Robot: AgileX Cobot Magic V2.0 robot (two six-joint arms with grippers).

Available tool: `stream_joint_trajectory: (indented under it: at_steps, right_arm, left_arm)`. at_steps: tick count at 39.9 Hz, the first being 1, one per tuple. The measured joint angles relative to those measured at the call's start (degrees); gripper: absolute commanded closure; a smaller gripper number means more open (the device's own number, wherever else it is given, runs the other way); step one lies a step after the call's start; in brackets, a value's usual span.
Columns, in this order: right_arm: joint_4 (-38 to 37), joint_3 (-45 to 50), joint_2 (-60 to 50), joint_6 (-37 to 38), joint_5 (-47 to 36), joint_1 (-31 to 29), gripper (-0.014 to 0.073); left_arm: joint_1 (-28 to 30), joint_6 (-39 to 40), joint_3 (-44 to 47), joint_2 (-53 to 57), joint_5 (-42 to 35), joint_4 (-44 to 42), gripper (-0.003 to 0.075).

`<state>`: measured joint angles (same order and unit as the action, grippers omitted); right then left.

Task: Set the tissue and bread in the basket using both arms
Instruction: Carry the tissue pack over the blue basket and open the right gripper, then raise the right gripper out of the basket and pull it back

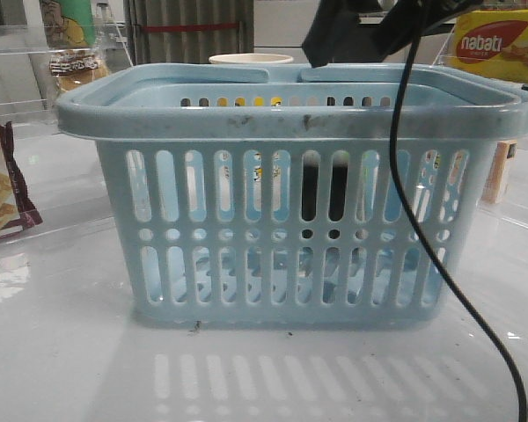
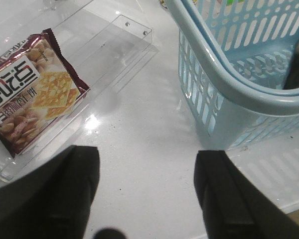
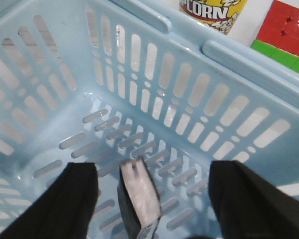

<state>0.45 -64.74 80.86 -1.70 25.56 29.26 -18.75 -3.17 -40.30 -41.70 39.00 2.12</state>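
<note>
The tissue (image 3: 138, 196) is falling inside the basket (image 3: 189, 45), below the wide-spread fingers of the right tool (image 3: 154, 199), not held by them. The left tool (image 2: 147, 191) hangs wide over the bare bench (image 2: 139, 124), beside the basket, near a cracker bag (image 2: 32, 94).

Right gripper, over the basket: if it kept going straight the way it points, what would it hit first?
Most likely the tissue, falling towards the basket floor below the open fingers of the right gripper. Just beyond it is the slotted floor itself. Depth is hard to judge from the wrist view.
</note>
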Motion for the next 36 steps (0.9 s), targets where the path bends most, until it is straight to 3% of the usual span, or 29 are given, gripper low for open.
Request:
stream_joint_trajectory:
  at_steps: [16,27,36]
  right_arm:
    - [0.10,0.12,-3.09,0.00,0.00,0.00,-0.0020]
    - [-0.45,1.27,-14.47,0.00,8.15,0.00,-0.0020]
    - [-0.98,8.59,-26.07,0.00,12.45,0.00,-0.0020]
  left_arm:
    - [0.00,0.00,0.00,0.00,0.00,0.00,0.0246]
    - [0.00,0.00,0.00,0.00,-0.03,0.00,0.0246]
    - [0.00,0.00,0.00,0.00,-0.03,0.00,0.0246]
